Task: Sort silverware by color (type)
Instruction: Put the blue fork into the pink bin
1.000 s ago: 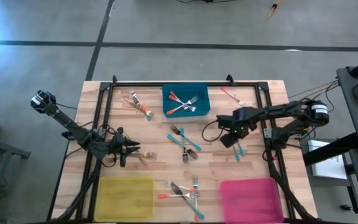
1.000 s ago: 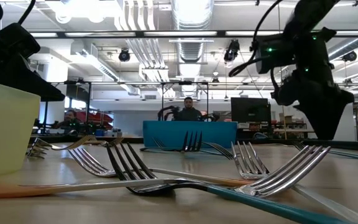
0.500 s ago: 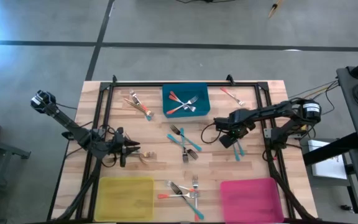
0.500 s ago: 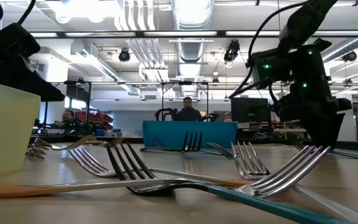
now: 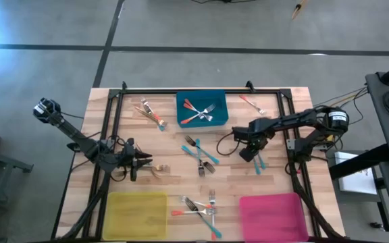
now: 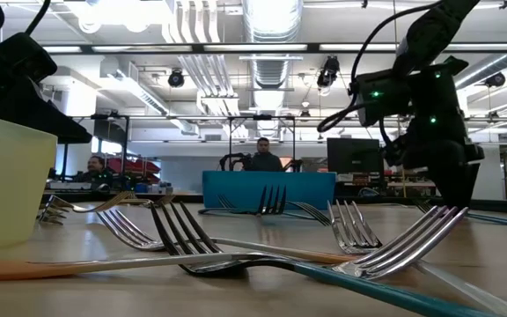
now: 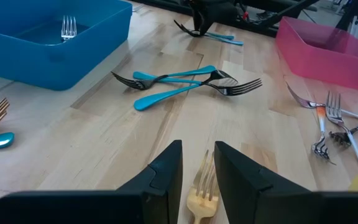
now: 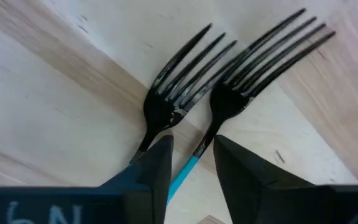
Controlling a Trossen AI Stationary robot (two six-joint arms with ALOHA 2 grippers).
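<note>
Sorting had barely begun: only the blue bin [image 5: 202,109], top centre of the table [image 5: 279,182], held forks, while the yellow bin [image 5: 138,213] and pink bin [image 5: 274,216] lay bare and most silverware [image 5: 200,154] remained scattered mid-frame. The right pincer [image 8: 190,152] straddled a teal fork [image 8: 263,65] with its fingers not yet closed, and the left pincer [image 7: 198,163] hovered empty near a gold fork [image 7: 203,191].

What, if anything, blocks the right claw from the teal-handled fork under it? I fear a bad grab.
Nothing lies between the right claw and the teal-handled fork; its handle runs between the fingers. A second fork lies close alongside, near one finger, and might get caught too.
</note>
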